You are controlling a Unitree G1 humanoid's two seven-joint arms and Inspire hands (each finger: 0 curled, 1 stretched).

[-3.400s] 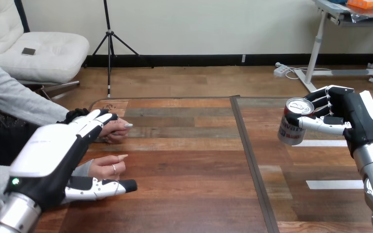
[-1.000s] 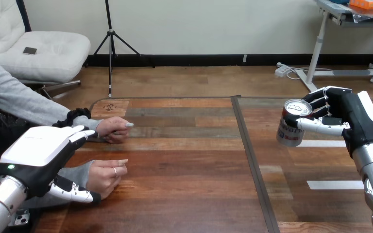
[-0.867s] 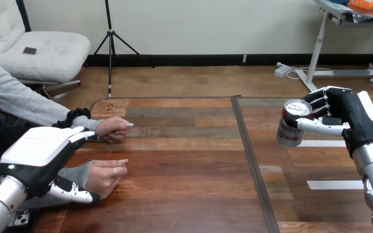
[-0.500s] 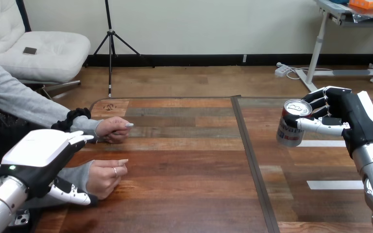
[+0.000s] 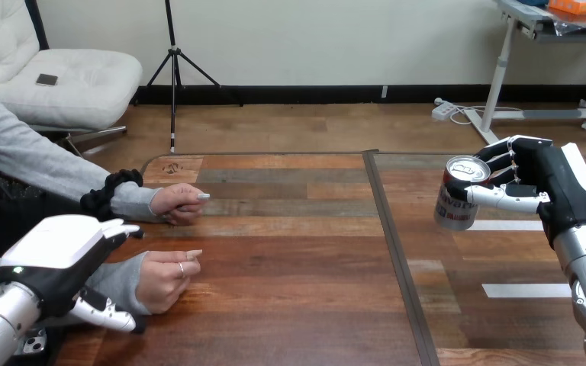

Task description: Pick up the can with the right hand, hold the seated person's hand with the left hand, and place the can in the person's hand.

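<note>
— Where does the job stand?
— Your first step looks done. The can (image 5: 458, 197) is off the table (image 5: 297, 305), upright in the air, and your right hand (image 5: 538, 187) is wrapped round its side with the thumb across the front.
— And the hand-hold?
— I'd call it half made. Far to the can's left, your left hand (image 5: 55, 255) lies over the sleeve at the wrist of the person's nearer hand (image 5: 164, 278). It has not closed on that wrist. The person's nearer hand rests loosely curled on the table, so to my eye it is not yet opened to take the can. Carrying the can across and handing it over are both left to do.
— The count?
— One can, two robot hands and two tables, counting the one in the background. The person has two hands on the table: the nearer one, and the farther hand (image 5: 177, 203), also well left of the can, with nothing on it.
</note>
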